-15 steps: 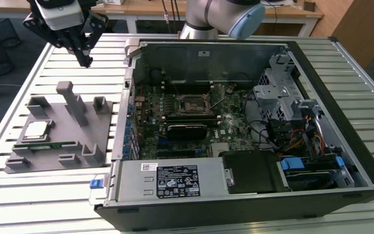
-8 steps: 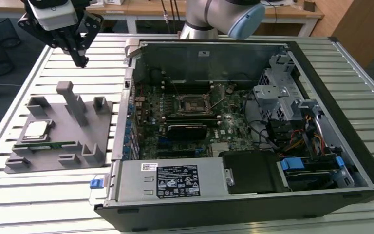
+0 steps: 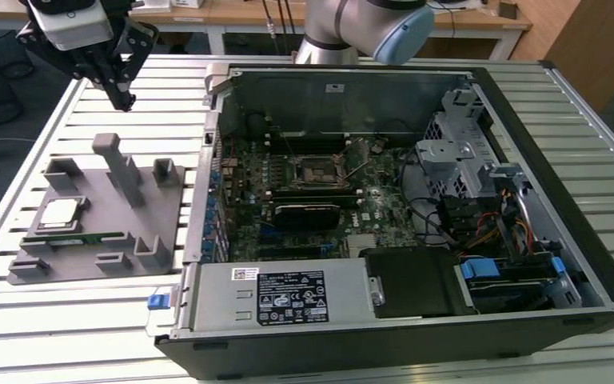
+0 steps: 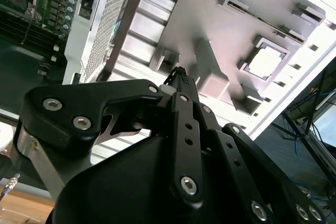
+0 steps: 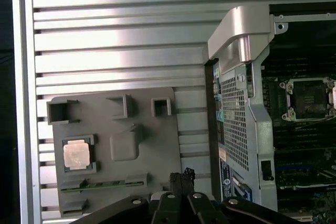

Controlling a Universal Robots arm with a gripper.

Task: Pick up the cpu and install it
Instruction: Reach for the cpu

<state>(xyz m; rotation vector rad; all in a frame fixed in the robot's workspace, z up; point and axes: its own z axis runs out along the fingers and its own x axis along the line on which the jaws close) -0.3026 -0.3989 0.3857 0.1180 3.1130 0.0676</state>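
On the exterior view's left, I see the small flat square cpu with its shiny silver top [image 3: 60, 213] lying in a pocket of the grey moulded plastic holder [image 3: 73, 266]. My black two-finger gripper [image 3: 127, 102] hangs well above the holder's far edge, fingers pinched together on nothing. The chip lies below it, toward the camera, and being square it has no long axis. The motherboard socket [image 3: 316, 170] sits further right.

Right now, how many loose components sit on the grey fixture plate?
2: the cpu and, lying alongside it, a green memory stick, both on the grey fixture plate. Small parts behind its upright posts could be hidden.
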